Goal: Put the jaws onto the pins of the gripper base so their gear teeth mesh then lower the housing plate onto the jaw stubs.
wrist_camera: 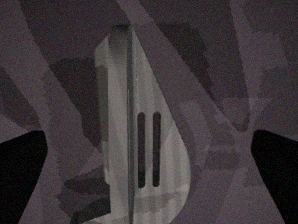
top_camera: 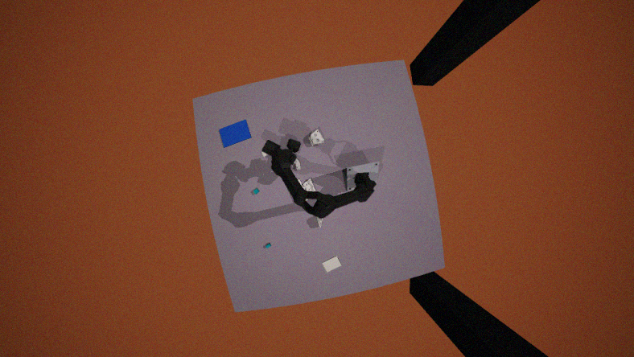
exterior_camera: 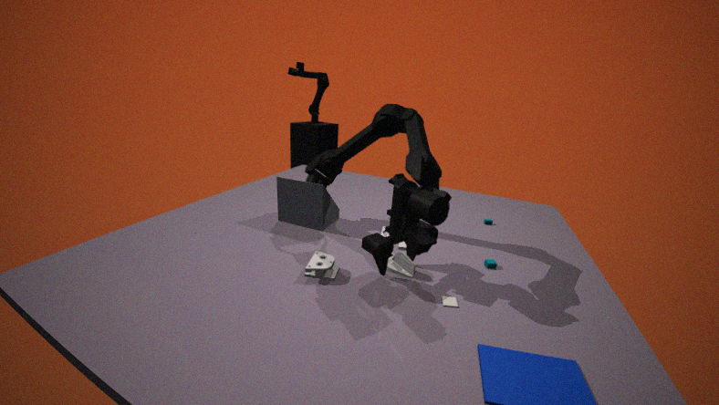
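One white jaw (top_camera: 297,165) (exterior_camera: 401,266) (wrist_camera: 172,150) lies on the table with its two slots facing up. My gripper (exterior_camera: 398,265) (wrist_camera: 151,141) is open and low around it, one finger on each side, with space between the jaw and the fingers in the wrist view. The jaw's toothed end is out of the wrist view. A white part with two round holes (top_camera: 316,137) (exterior_camera: 320,263) stands apart beside the gripper. Another white part (top_camera: 308,185) (exterior_camera: 401,244) is partly hidden by the arm. A narrow white part (top_camera: 319,222) shows beyond the arm; I cannot tell which it is.
A blue plate (top_camera: 235,133) (exterior_camera: 533,374), a small white tile (exterior_camera: 450,301), a larger white tile (top_camera: 331,264) and two teal blocks (top_camera: 256,190) (exterior_camera: 490,264) (top_camera: 268,245) (exterior_camera: 487,222) lie around. A grey bracket (top_camera: 363,169) (exterior_camera: 300,202) stands by the arm's base.
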Robot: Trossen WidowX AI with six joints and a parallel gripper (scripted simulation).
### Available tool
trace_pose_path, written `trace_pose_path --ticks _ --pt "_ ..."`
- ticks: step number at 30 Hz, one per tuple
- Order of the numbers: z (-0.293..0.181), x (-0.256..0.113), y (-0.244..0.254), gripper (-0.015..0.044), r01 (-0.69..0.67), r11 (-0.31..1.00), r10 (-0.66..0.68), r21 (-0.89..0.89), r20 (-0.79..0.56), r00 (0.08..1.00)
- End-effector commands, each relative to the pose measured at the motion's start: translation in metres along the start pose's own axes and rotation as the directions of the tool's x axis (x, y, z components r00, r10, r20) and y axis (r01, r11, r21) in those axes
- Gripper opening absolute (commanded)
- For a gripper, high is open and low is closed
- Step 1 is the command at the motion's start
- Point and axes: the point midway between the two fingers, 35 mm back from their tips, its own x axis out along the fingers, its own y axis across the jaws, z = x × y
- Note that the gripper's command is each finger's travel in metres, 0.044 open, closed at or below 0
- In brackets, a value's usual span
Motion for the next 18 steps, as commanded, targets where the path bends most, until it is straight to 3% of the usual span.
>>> trace_pose_path --ticks 1,10,18 --pt "0.0000 0.0000 0.0000 0.0387 0.000 1.000 0.000 0.000 0.000 1.000" --pt "0.0000 0.0000 0.0000 0.0151 0.000 1.000 0.000 0.000 0.000 1.000" --pt "0.0000 0.0000 0.0000 0.0134 0.000 1.000 0.000 0.000 0.000 1.000"
